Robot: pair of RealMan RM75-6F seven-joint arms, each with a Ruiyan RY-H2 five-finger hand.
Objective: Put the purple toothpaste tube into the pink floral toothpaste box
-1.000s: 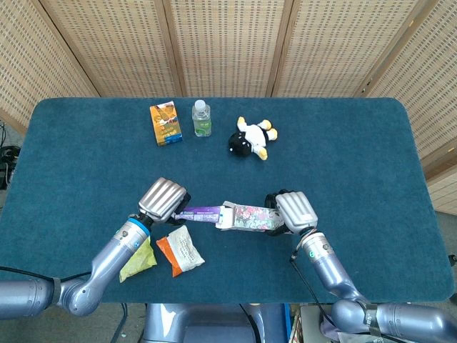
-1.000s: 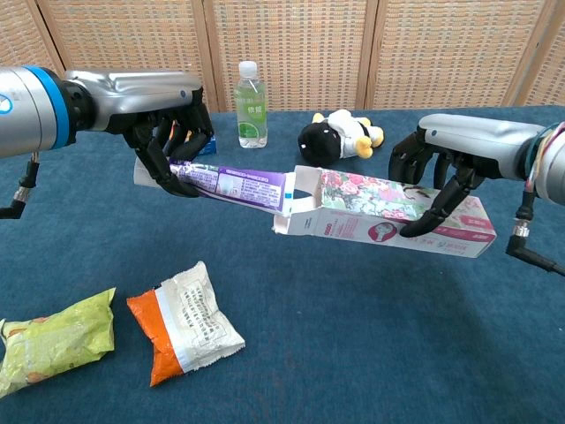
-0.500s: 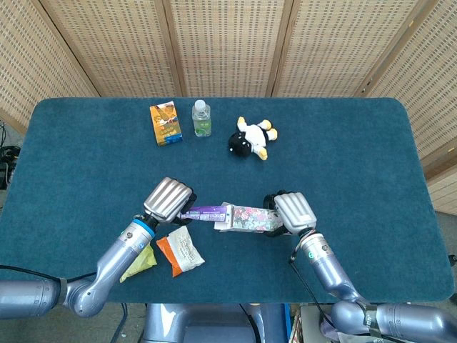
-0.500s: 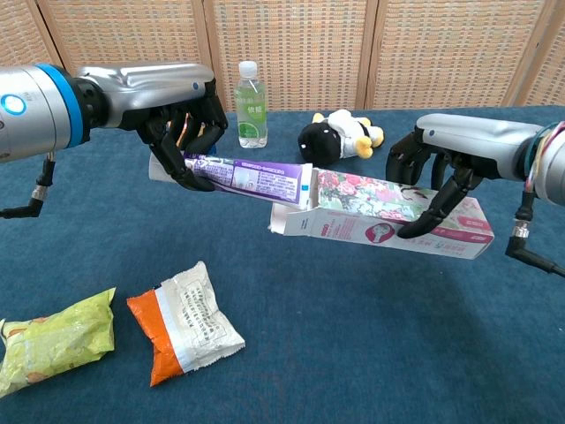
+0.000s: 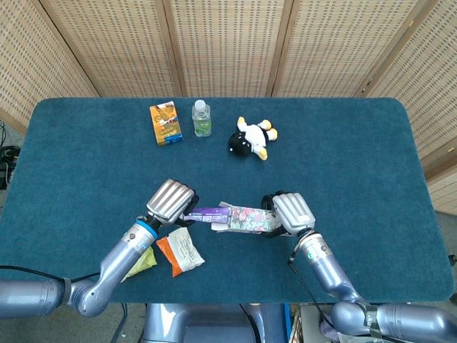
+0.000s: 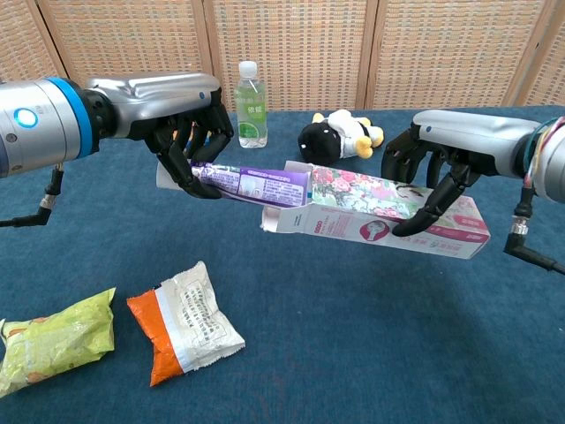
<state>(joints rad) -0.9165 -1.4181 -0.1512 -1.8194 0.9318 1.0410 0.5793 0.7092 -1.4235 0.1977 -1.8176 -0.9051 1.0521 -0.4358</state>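
My left hand (image 6: 181, 124) (image 5: 171, 201) grips the cap end of the purple toothpaste tube (image 6: 252, 183) (image 5: 206, 212) above the table. The tube's front end sits inside the open mouth of the pink floral toothpaste box (image 6: 380, 216) (image 5: 246, 218), between its raised flaps. My right hand (image 6: 441, 163) (image 5: 287, 212) holds the box from above near its far end, lifted off the cloth and lying roughly level.
A blue-green cloth covers the table (image 5: 343, 164). At the back stand an orange carton (image 5: 165, 123), a water bottle (image 6: 251, 106) and a black-and-white plush toy (image 6: 340, 134). Near the front left lie an orange-white snack packet (image 6: 187, 325) and a green one (image 6: 53, 340).
My left hand has moved right with the tube, and its tip has slid further into the box's mouth. The right hand has shifted the box slightly left toward it.
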